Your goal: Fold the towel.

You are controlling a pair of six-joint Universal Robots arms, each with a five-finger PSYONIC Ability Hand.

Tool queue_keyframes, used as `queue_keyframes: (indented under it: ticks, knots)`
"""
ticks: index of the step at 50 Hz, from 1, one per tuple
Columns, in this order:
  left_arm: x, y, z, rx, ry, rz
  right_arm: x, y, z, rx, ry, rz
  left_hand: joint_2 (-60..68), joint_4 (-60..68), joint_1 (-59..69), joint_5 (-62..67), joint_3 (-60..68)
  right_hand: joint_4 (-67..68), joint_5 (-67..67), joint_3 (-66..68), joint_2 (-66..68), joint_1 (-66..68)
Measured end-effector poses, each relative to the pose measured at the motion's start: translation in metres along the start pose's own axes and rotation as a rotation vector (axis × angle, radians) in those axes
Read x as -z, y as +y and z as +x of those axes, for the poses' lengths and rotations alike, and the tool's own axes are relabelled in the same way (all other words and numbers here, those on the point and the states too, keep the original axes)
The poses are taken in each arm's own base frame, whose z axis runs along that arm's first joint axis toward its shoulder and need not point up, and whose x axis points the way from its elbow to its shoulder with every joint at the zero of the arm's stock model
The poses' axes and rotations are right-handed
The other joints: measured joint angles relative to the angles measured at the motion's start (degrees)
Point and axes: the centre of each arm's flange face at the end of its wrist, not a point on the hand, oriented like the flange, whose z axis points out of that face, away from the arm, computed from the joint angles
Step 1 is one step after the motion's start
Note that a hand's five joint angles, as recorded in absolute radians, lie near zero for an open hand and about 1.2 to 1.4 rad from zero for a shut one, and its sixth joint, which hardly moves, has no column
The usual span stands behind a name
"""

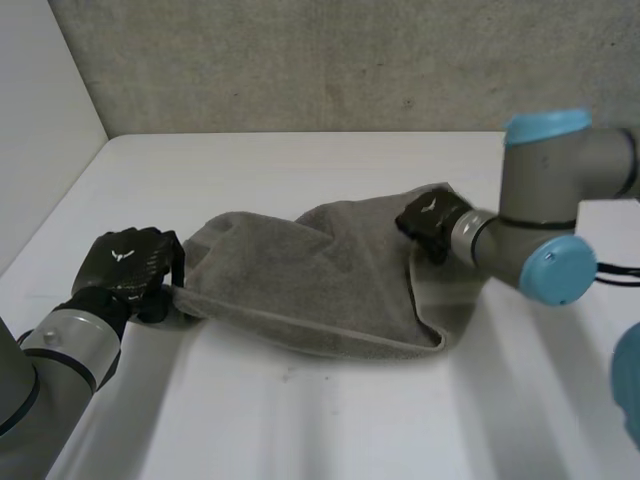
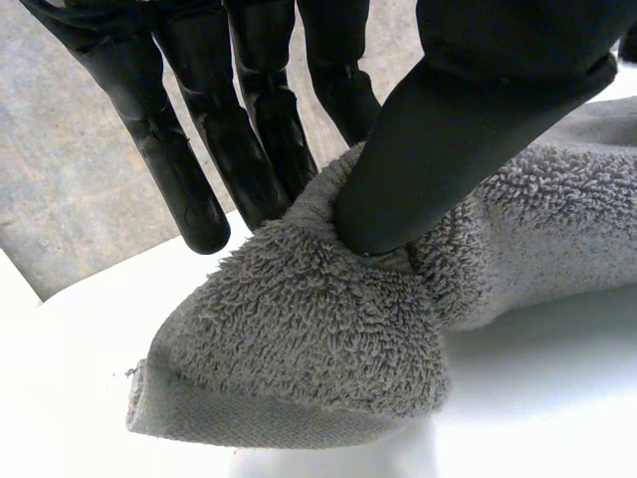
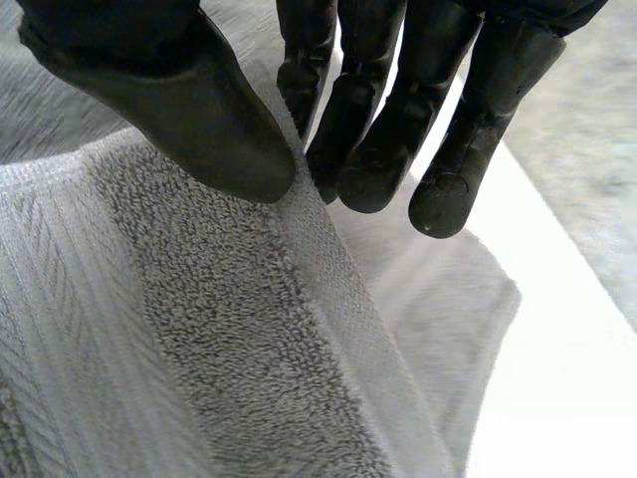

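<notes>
A grey towel (image 1: 320, 270) lies bunched on the white table (image 1: 300, 420), with a folded lobe hanging toward the front right. My left hand (image 1: 125, 260) is at the towel's left end. In the left wrist view, its thumb (image 2: 448, 139) presses a gathered corner of the towel (image 2: 318, 329) against the fingers, lifting it a little off the table. My right hand (image 1: 432, 218) is at the towel's far right edge. Seen from the right wrist, its thumb (image 3: 179, 100) and fingers (image 3: 368, 149) pinch the hemmed edge of the towel (image 3: 199, 329).
A grey wall (image 1: 330, 60) closes the back of the table and a white panel (image 1: 40, 120) the left side. My right arm's elbow (image 1: 545, 215) hangs over the table's right part. Bare table lies in front of the towel.
</notes>
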Motion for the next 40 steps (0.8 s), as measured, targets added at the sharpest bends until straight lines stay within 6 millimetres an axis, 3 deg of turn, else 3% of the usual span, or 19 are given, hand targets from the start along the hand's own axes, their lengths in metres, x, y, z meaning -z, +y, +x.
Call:
queue_keyframes:
  ticks: [5, 9, 14, 20, 26, 29, 34, 40]
  knots:
    - [-0.002, -0.005, -0.005, 0.002, -0.018, 0.017, 0.031, -0.016, 0.039, -0.123, 0.082, 0.041, 1.5, 1.4, 1.1, 1.3, 1.4, 0.0, 0.0, 0.0, 0.0, 0.0]
    - [-0.001, -0.022, -0.011, -0.002, -0.039, 0.075, 0.072, -0.029, 0.071, -0.21, 0.131, 0.103, 1.8, 1.8, 1.3, 1.6, 1.8, 0.0, 0.0, 0.0, 0.0, 0.0]
    - [0.01, -0.065, -0.019, -0.016, -0.061, 0.216, 0.134, -0.052, 0.107, -0.262, 0.212, 0.226, 1.9, 1.9, 1.4, 1.8, 1.9, 0.0, 0.0, 0.0, 0.0, 0.2]
    - [0.041, -0.127, -0.025, -0.023, -0.06, 0.403, 0.206, -0.08, 0.138, -0.249, 0.358, 0.369, 2.0, 1.9, 1.5, 1.8, 1.9, 0.0, 0.2, 0.0, 0.0, 0.4]
    - [0.069, -0.163, -0.025, 0.01, -0.035, 0.475, 0.247, -0.091, 0.153, -0.211, 0.469, 0.404, 2.0, 1.9, 1.6, 1.8, 1.9, 0.0, 0.2, 0.0, 0.0, 0.4]
    - [0.072, -0.167, -0.025, 0.025, -0.025, 0.46, 0.254, -0.087, 0.155, -0.188, 0.485, 0.372, 2.0, 1.9, 1.6, 1.8, 1.9, 0.0, 0.2, 0.0, 0.0, 0.4]
    - [0.054, -0.155, -0.026, 0.033, -0.011, 0.371, 0.249, -0.074, 0.153, -0.148, 0.452, 0.289, 2.0, 1.9, 1.6, 1.8, 1.9, 0.0, 0.2, 0.0, 0.0, 0.4]
    - [0.006, -0.122, -0.034, 0.005, -0.009, 0.208, 0.209, -0.043, 0.152, -0.132, 0.356, 0.154, 2.0, 2.0, 1.6, 1.8, 1.9, 0.0, 0.2, 0.0, 0.0, 0.4]
